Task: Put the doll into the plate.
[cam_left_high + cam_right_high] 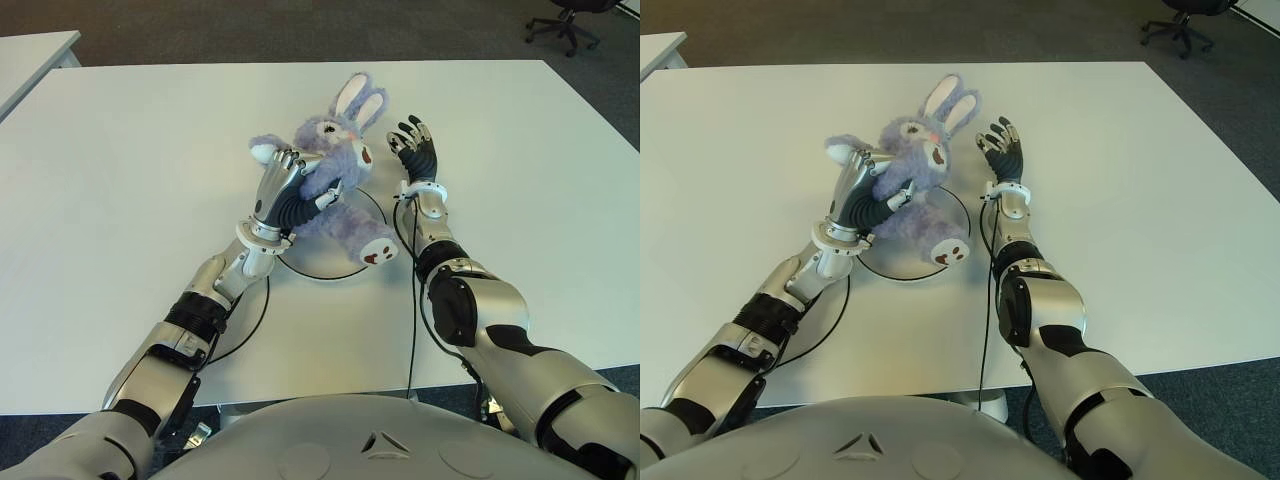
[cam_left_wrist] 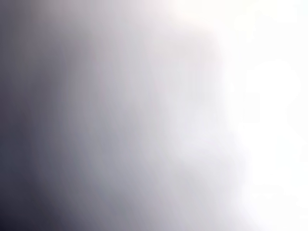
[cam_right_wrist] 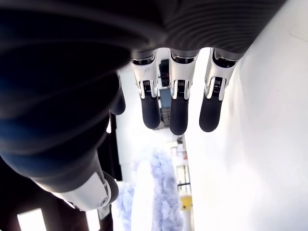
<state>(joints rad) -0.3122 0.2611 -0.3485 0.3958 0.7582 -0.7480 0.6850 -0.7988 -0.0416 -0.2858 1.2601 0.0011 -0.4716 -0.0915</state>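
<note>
White table point(image 1: 120, 200) under me carries one doll point(image 1: 335, 165) and one plate point(image 1: 330, 268) near its middle. My left hand point(image 1: 285, 190) grips the doll, a purple plush rabbit with white-lined ears, over the plate; ears point toward the far edge, feet toward me. My right hand point(image 1: 415, 150) hovers open just beside its head.
</note>
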